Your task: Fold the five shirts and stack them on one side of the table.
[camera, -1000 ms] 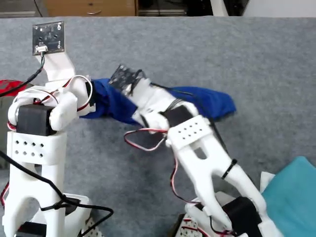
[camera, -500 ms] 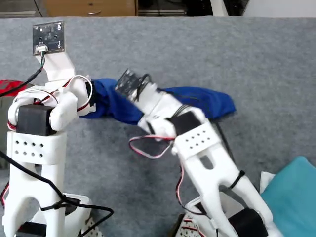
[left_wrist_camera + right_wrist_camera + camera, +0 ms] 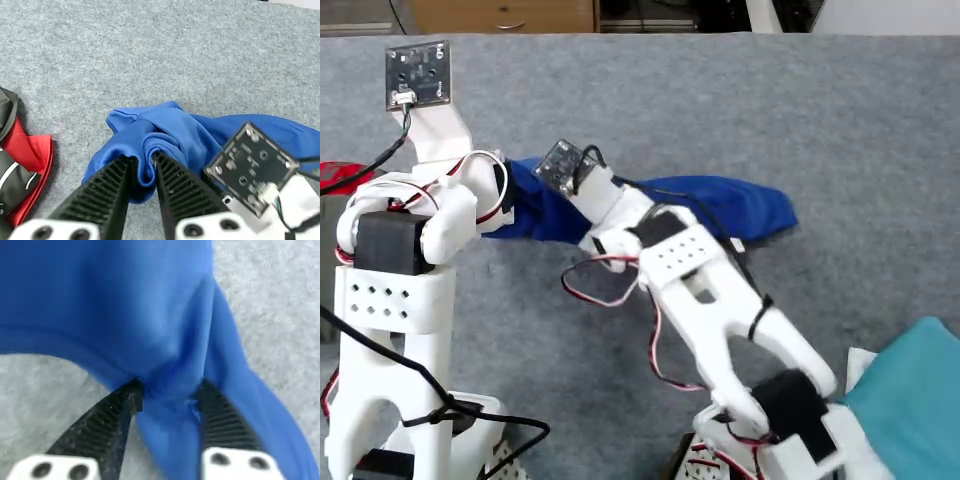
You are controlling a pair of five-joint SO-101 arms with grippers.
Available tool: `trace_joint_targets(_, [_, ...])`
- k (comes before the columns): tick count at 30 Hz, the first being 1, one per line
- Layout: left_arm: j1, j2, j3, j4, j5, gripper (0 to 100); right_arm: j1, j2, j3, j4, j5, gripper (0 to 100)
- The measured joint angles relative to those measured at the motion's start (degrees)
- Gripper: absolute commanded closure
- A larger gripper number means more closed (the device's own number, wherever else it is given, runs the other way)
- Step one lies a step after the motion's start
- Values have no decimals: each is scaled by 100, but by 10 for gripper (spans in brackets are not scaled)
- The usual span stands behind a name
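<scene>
Between the left gripper's near-shut jaws sits a fold of the blue shirt; the right gripper is closing on a thicker bunch. Better lift both evenly, keeping cloth taut.

A grey, felt-like counter is being viewed from above. A blue shirt is being held up at its left end, bunched lengthwise from 9 toward 3 o'clock. A teal shirt lies at 5 o'clock, and a red garment at 9 o'clock.
</scene>
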Motion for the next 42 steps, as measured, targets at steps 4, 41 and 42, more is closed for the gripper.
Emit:
trace_joint_targets(4, [0,0,0,0,0,981,273,53,-246,0,0,964])
trace_joint_targets(41, [26,26,2127,-1415,-9,981,2462,-914,-3543,3851,1055,994])
trace_joint_targets(42, [18,26,2207,-1459,-9,981,2470,-1090,-3560,4141,1196,994])
